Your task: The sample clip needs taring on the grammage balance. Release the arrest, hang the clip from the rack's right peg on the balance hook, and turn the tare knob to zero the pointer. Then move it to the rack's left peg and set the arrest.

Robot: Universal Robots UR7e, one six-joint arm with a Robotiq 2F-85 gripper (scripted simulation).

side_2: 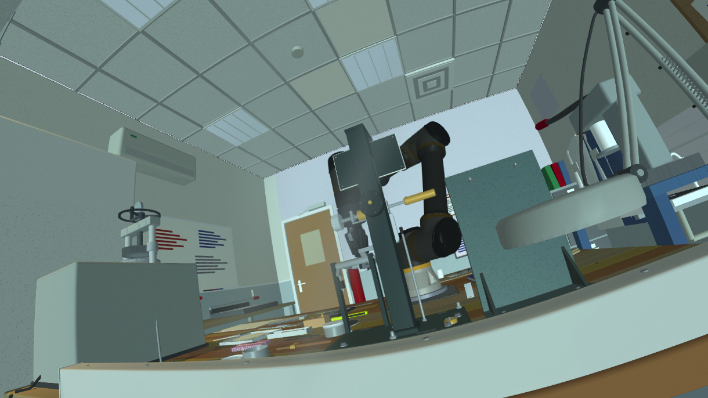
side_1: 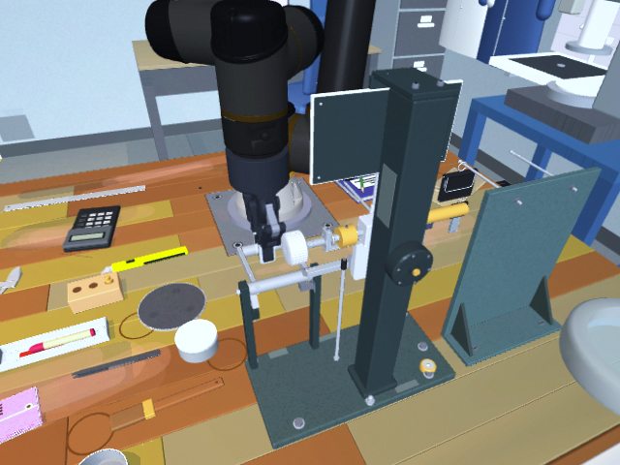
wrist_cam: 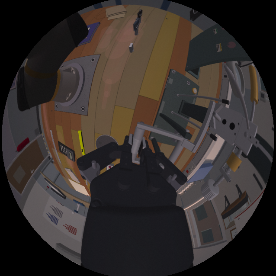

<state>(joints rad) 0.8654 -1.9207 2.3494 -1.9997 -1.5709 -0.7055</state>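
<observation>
The grammage balance [side_1: 395, 235] stands on a dark base plate in the middle of the wooden bench. A grey lever bar [side_1: 293, 278] runs left from its column, and a grey arm [side_1: 245, 263] rises from the bar's left end. I grip the top of this arm with my gripper [side_1: 265, 249] [wrist_cam: 137, 152], closed on it. A white ribbed knob [side_1: 295, 249] sits just to the right of my fingers on a threaded shaft. A thin rod [side_1: 340, 310] stands up from the base plate. The rack [side_1: 516, 265] stands to the right, its back toward the side camera. The clip hangs from a peg of the rack.
The balance's two dark posts [side_1: 248, 325] stand right under my gripper. A white puck [side_1: 197, 340], a grey disc [side_1: 172, 306], a wooden block [side_1: 94, 290] and a calculator [side_1: 92, 227] lie to the left. My base plate [side_1: 273, 215] is just behind.
</observation>
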